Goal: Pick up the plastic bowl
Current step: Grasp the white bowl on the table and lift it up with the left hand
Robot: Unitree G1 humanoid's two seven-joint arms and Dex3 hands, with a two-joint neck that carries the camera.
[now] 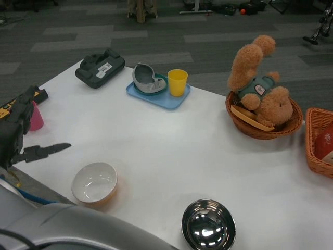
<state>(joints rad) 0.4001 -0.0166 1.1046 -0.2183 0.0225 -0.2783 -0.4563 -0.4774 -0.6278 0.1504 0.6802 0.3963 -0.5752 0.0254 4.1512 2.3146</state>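
The plastic bowl, white inside and orange outside, stands upright near the table's front left edge with nothing in it. My left hand hovers at the far left, up and to the left of the bowl and apart from it. One black finger stretches out to the right, and the hand holds nothing. My right hand is out of view.
A shiny metal bowl sits at the front centre. A pink cup stands behind my left hand. Farther back are a black device and a blue tray with a yellow cup. A teddy bear fills a wicker basket, with an orange basket to its right.
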